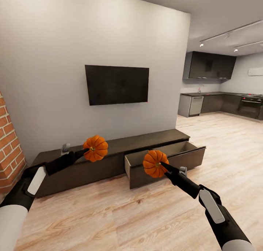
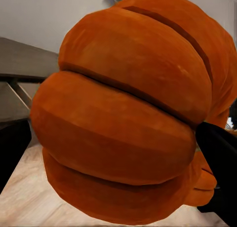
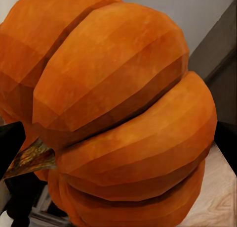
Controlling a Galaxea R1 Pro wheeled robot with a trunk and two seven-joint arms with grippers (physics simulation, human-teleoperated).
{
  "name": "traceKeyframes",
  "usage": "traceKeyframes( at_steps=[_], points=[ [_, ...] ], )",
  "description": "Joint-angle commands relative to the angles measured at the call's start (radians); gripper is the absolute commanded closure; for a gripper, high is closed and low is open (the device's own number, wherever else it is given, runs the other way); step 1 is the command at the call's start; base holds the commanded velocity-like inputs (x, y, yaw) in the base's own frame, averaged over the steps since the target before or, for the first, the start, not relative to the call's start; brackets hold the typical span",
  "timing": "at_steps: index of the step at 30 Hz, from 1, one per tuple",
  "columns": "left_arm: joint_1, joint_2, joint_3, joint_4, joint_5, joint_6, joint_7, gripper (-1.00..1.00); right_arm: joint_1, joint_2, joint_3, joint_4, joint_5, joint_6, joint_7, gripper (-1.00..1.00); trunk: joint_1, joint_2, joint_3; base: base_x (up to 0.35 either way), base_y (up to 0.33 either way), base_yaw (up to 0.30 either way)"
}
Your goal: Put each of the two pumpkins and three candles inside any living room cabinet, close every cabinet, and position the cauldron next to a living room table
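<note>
Each of my arms holds a ribbed orange pumpkin in the air in front of the long dark-brown cabinet [image 1: 73, 163]. My left gripper [image 1: 87, 151] is shut on one pumpkin [image 1: 95, 148], which hangs over the cabinet's left half; up close this pumpkin [image 2: 123, 118] sits between dark fingers [image 2: 217, 148]. My right gripper [image 1: 160, 165] is shut on the other pumpkin [image 1: 155, 163], held in front of the open drawer [image 1: 171, 149], whose beige inside shows. In the right wrist view that pumpkin [image 3: 118, 113] shows its brownish stem [image 3: 29, 160]. The candles and cauldron are out of view.
A black TV [image 1: 117, 84] hangs on the white wall above the cabinet. A red-brick column [image 1: 9, 145] stands at the left edge. Light wood floor [image 1: 128, 214] stretches toward me. A grey kitchen [image 1: 219, 103] lies at the back right.
</note>
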State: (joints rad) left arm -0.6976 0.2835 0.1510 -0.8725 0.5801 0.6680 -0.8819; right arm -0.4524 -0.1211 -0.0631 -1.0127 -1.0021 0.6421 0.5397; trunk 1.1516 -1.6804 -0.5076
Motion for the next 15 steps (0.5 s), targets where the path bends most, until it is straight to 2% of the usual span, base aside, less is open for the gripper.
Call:
traceKeyframes(
  at_steps=[1, 5, 15],
  points=[
    [0.000, 0.000, 0.001, -0.001, 0.006, 0.007, -0.001, 1.00, 0.000, 0.001, -0.007, 0.000, -0.007, 0.008, -0.001, 1.00, 0.000, -0.001, -0.001, -0.012, 0.022, -0.293],
    [0.000, 0.000, 0.001, 0.000, 0.005, 0.007, 0.000, 1.00, 0.002, 0.002, -0.044, 0.001, -0.005, 0.010, -0.001, 1.00, 0.000, -0.001, -0.001, -0.005, 0.009, -0.293],
    [0.000, 0.000, 0.001, 0.001, 0.003, 0.006, 0.000, 1.00, 0.009, 0.003, -0.056, 0.001, -0.005, 0.009, -0.001, 1.00, 0.000, -0.001, -0.001, -0.001, 0.001, -0.292]
  ],
)
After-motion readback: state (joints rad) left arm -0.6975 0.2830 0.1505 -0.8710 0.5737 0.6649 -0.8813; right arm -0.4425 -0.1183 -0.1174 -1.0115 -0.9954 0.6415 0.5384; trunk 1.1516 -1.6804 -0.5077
